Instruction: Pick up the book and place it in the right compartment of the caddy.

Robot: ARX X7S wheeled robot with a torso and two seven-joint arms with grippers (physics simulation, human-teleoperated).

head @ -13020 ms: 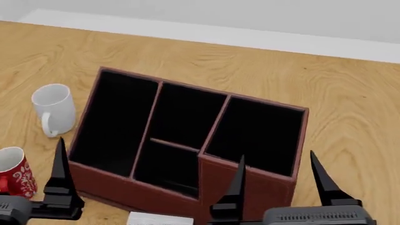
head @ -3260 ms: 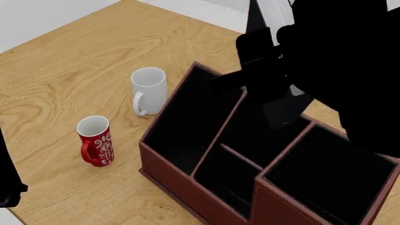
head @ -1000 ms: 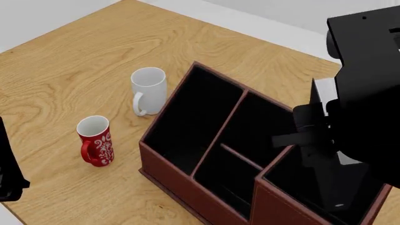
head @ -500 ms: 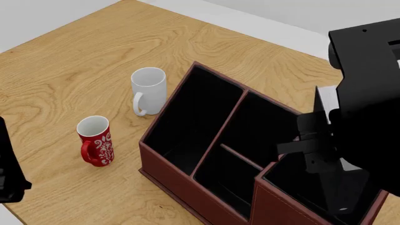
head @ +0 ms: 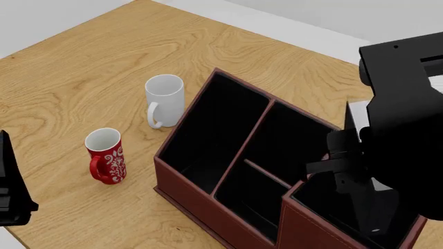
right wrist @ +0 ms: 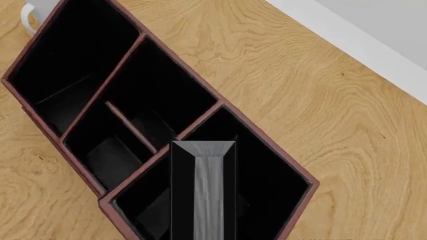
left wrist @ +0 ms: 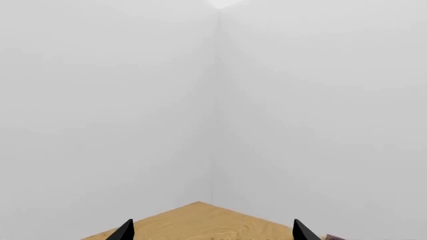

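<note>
The reddish-brown caddy (head: 190,189) with a black interior stands on the wooden table; it also shows in the right wrist view (right wrist: 265,144). My right gripper (head: 365,215) points down into the right compartment (head: 325,205) and is shut on the book (head: 357,113). The arm hides most of the book in the head view. In the right wrist view the book (right wrist: 208,190) stands on end, white page edges between black covers, over the right compartment (right wrist: 270,187). My left gripper (left wrist: 212,232) is open and empty, low at the table's near left (head: 10,199).
A white mug (head: 165,97) stands just left of the caddy's far end. A red patterned mug (head: 105,155) stands nearer me on the left. The table's back edge and a white floor strip run behind the caddy.
Over the last seconds my right arm carried the book from above the middle sections across to the right compartment and lowered it. In the last half second it barely shifted.
</note>
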